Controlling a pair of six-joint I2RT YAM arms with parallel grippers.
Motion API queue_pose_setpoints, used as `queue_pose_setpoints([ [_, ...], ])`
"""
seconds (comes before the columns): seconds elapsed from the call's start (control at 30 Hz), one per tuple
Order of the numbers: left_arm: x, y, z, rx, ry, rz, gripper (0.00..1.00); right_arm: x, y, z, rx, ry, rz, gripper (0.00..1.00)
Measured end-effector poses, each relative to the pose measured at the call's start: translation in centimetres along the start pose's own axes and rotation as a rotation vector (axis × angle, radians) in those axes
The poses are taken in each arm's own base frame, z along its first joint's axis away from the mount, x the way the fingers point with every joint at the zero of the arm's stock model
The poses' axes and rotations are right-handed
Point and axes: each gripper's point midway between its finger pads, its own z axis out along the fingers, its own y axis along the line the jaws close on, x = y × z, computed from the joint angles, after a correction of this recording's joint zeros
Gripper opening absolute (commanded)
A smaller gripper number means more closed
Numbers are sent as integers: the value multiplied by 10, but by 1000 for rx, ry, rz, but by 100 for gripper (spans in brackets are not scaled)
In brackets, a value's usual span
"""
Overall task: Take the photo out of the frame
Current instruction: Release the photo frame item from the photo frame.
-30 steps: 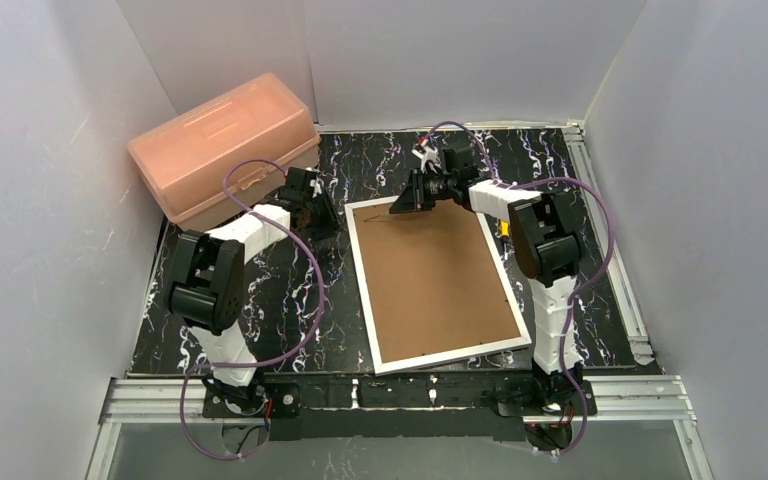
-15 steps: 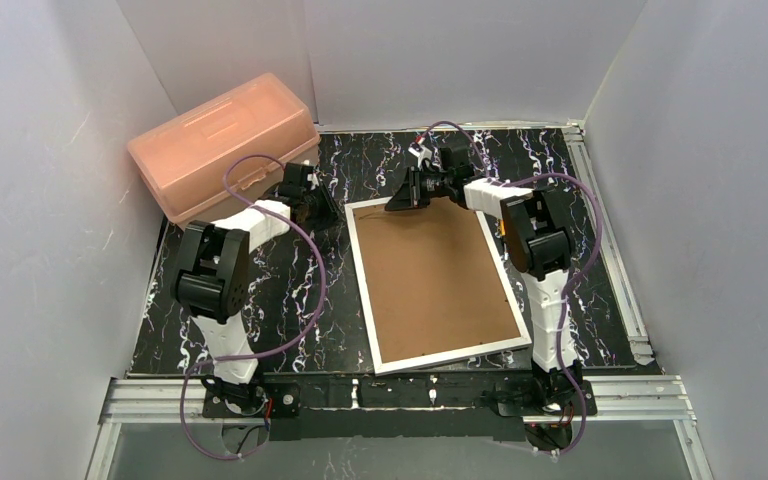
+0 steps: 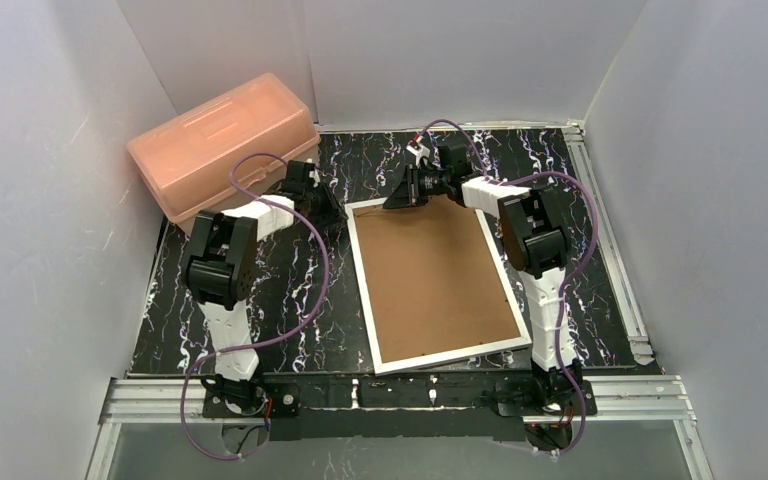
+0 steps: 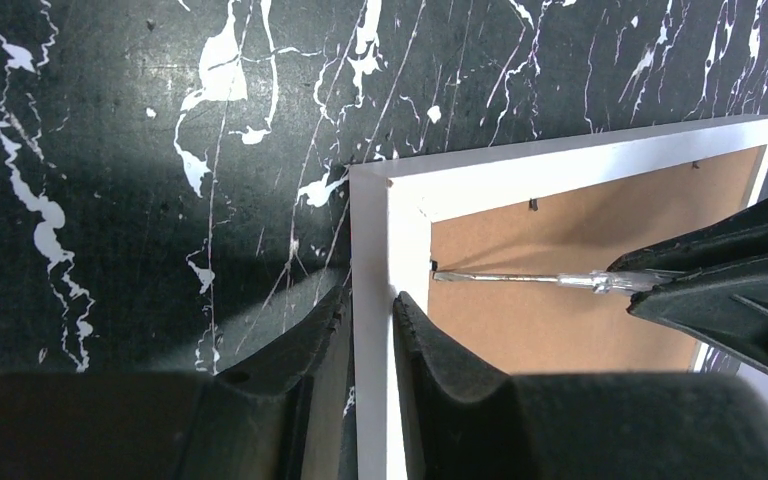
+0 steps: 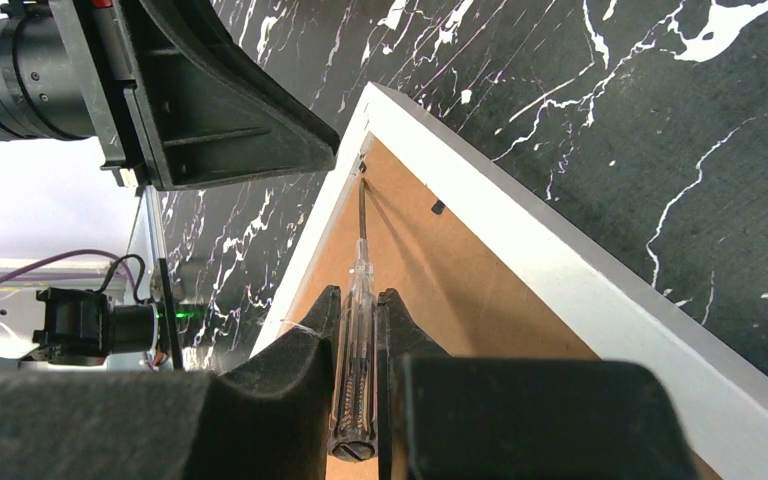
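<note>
We've got a black tabletop (image 3: 380,165) w/ white marbling, boxed in by plain grey-white walls (image 3: 440,60) on 3 sides. Alu rails (image 3: 610,250) run along the right & near edges. A pink box (image 3: 222,148) sits at the far-left corner.

The frame (image 3: 430,280) lies flat, back-up, mid-table, a bit right of centre & skewed, its near edge close to the table's near edge. It's a thin white border round brown fibreboard, w/ small black tabs (image 4: 532,205) along the inner rim. The photo is hidden; we can't see it.

Left gripper (image 4: 368,305) is closing on the frame's left border, just nearward of the frame's far-left corner, w/ one finger outside over the table & the other over the board. Right gripper (image 5: 358,300) is over the frame's far edge, grasping a screwdriver (image 5: 360,270) w/ a clear handle. Its tip sits at a tab in the board's far-left corner.
</note>
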Motion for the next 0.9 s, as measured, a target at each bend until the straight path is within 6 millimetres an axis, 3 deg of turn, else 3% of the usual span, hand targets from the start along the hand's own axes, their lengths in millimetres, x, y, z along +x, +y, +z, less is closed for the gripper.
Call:
queue_pose_setpoints([
  [0.9, -5, -9, 12, 55, 32, -16, 15, 0, -4, 3, -28, 11, 9, 1],
])
